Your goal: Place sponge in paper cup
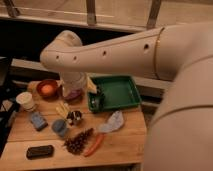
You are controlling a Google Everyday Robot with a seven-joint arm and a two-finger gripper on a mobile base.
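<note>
one sponge [37, 120] lies well apart from tool [97, 98].

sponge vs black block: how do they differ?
The sponge is blue-grey and shorter; the black block is black, longer. The sponge lies near the paper cup; the black block sits at the table front. Both are rectangular, flat; the gripper hangs at the green tray's left side.
</note>
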